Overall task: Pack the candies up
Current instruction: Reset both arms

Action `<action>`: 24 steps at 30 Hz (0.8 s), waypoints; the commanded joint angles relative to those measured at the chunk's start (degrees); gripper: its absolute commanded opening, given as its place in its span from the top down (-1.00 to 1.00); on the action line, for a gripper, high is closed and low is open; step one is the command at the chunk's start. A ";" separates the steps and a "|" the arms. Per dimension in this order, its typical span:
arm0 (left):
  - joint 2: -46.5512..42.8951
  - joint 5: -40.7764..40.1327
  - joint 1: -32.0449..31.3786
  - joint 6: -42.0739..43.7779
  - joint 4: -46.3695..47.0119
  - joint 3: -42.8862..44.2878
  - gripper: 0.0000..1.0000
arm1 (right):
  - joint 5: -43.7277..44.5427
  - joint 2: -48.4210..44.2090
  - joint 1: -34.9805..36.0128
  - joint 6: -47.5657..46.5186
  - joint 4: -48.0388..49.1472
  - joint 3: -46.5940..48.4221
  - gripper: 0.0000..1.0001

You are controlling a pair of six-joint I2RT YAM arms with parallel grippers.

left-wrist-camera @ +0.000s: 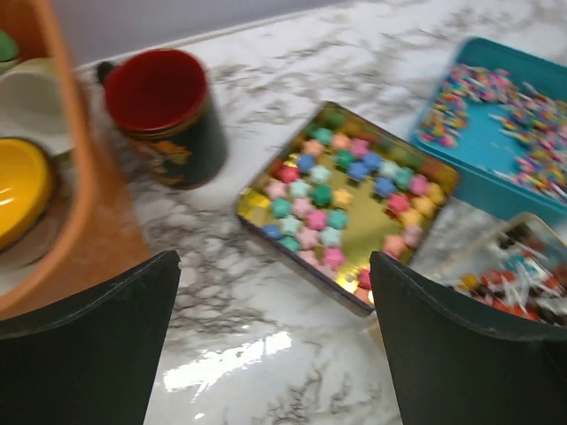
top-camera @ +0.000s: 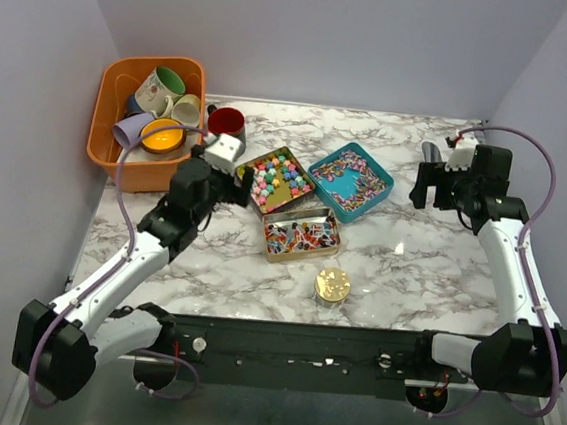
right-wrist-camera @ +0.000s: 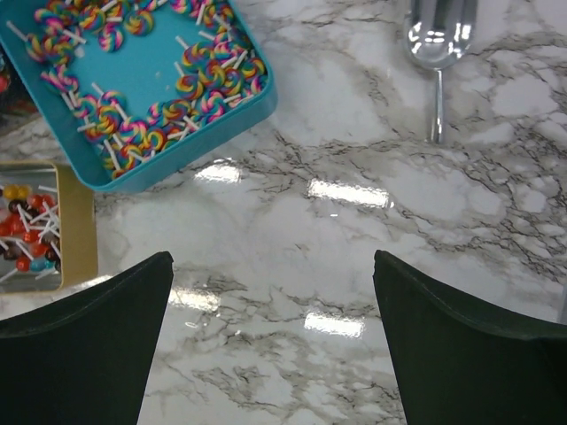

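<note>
Marbled white surface [top-camera: 408, 275] inside pale grey walls carries three open candy trays grouped at centre: a gold tray of star candies [top-camera: 277, 179], a teal tray of swirl lollipops [top-camera: 350, 181] just to its right, and a smaller gold tray of red-and-dark lollipops [top-camera: 301, 234] in front of both. A round gold tin [top-camera: 333, 286] sits apart, nearer the arm bases; whether it is the packing container cannot be confirmed. The left claw [left-wrist-camera: 275, 345] hangs above the star tray's near-left corner, fingers apart and holding nothing. The right claw [right-wrist-camera: 270, 341] hovers over bare marble right of the teal tray, likewise spread and empty, with a metal scoop [right-wrist-camera: 438, 35] lying beyond it. Judgement: any pick from the star tray should descend squarely, fingers clearing the tray wall, isolating few candies. A red-lined mug [left-wrist-camera: 164, 115] and an orange basket [top-camera: 108, 105] of cups stand close at left; avoid contact.
</note>
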 commanded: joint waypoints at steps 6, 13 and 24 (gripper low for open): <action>4.80 -7.19 12.43 -9.16 -3.85 7.51 -0.97 | 9.30 -7.67 -0.26 8.01 0.47 -0.52 -1.00; 6.12 -1.56 14.01 -8.99 -2.44 6.80 -0.97 | 4.65 -9.69 -0.18 7.22 0.38 -0.97 -1.00; 5.33 5.92 14.01 -3.80 -0.24 5.49 -0.97 | 2.45 -11.19 -0.18 6.34 1.26 -0.52 -1.00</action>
